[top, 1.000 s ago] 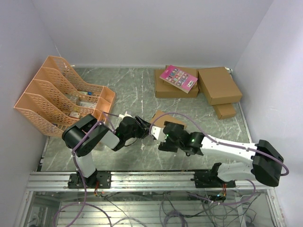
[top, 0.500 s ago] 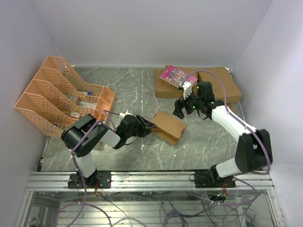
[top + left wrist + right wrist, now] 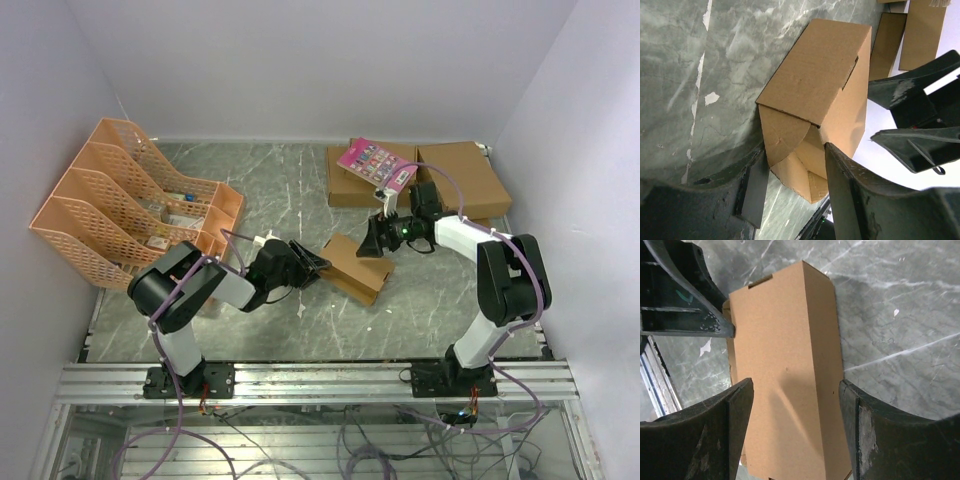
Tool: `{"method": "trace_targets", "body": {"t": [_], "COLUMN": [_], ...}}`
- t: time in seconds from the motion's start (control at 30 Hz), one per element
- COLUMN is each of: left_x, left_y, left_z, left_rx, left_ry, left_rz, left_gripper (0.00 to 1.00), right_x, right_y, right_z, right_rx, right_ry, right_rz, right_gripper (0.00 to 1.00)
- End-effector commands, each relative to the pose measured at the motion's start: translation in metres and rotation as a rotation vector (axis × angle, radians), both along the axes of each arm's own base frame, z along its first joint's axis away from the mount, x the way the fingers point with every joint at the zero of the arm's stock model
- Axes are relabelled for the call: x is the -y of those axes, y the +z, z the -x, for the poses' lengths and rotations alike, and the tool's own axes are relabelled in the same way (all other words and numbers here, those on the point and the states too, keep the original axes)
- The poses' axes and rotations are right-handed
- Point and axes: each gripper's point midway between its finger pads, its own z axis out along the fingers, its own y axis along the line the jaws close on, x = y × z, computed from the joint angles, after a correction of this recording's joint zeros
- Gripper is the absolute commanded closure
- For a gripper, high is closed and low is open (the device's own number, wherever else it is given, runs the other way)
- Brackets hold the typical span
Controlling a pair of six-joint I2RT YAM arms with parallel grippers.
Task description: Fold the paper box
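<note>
The paper box (image 3: 357, 266) lies closed near the middle of the counter (image 3: 290, 190), its long edges running from far left to near right. At its left end a rounded flap shows at the open end in the left wrist view (image 3: 815, 80). We see bare marble on its near side and on its far left side.

The left pincer (image 3: 312, 267) sits low at that left end, fingers apart, with the flap end between them (image 3: 795, 185). We cannot tell whether either finger touches the card. The right pincer (image 3: 378, 240) hangs over the far right end, also spread wide, one finger to each side of the box's long edges (image 3: 796, 390).

We count one paper box, two larger brown boxes (image 3: 345, 188) (image 3: 462, 180) at the far right, one pink booklet (image 3: 377, 165) on the left of those two, and what looks like four peach mesh racks (image 3: 130, 200) at the left wall.

The paper box carries no print. The booklet's writing is too small to read.
</note>
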Motion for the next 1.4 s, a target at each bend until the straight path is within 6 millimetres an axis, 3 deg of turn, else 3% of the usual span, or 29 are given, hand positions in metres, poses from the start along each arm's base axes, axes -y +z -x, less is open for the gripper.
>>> {"method": "trace_targets", "body": {"t": [0.0, 0.23, 0.57, 0.73, 0.97, 1.13, 1.37], "left_x": [-0.006, -0.003, -0.008, -0.009, -0.005, -0.003, -0.009], "left_y": [-0.011, -0.001, 0.003, 0.009, 0.009, 0.017, 0.021], "left_z": [0.004, -0.002, -0.006, -0.009, -0.009, -0.007, 0.017], "left_rx": [-0.029, -0.029, -0.12, -0.141, -0.175, -0.137, -0.102], "left_ry": [-0.018, -0.016, 0.002, 0.014, -0.026, -0.075, -0.158], "left_rz": [-0.062, -0.079, -0.199, -0.232, -0.289, -0.292, -0.27], "left_gripper": [0.43, 0.43, 0.44, 0.55, 0.6, 0.55, 0.4], "right_x": [-0.003, -0.004, -0.008, -0.013, -0.015, -0.016, -0.014], "right_y": [-0.004, -0.008, -0.015, -0.018, -0.021, -0.02, -0.025], "right_z": [0.002, 0.006, 0.011, 0.014, 0.014, 0.012, 0.009], "right_rx": [-0.038, -0.037, -0.037, -0.037, -0.04, -0.042, -0.058], "right_ry": [0.015, 0.036, 0.056, 0.07, 0.075, 0.066, 0.041], "right_rz": [-0.025, -0.02, 0.001, 0.013, 0.021, 0.02, 0.031], "right_gripper": [0.32, 0.45, 0.5, 0.51, 0.51, 0.49, 0.47]}}
